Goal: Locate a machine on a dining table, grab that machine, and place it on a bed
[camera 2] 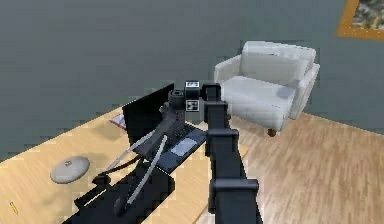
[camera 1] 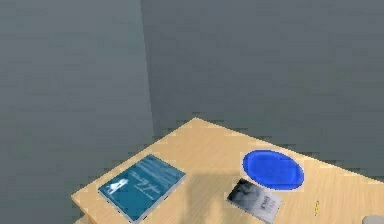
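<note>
Pale wood made up the bench (camera 1: 200, 140) in the forward view. On it lay a blue plate (camera 1: 273, 168), a teal book (camera 1: 143, 185) toward the bench's corner and a small printed sheet (camera 1: 254, 196) at its near edge, laid out much like a dining setting.

In the arm side view a dark laptop (camera 2: 148, 108), likely the wanted machine, stood open on the bench. The arm (camera 2: 225, 160) stretched across the bench toward it, I judged for the grab. The claw (camera 2: 165, 125) was at the laptop, and I could not tell whether it held anything. A white armchair (camera 2: 262, 80) sat beyond the bench.
</note>
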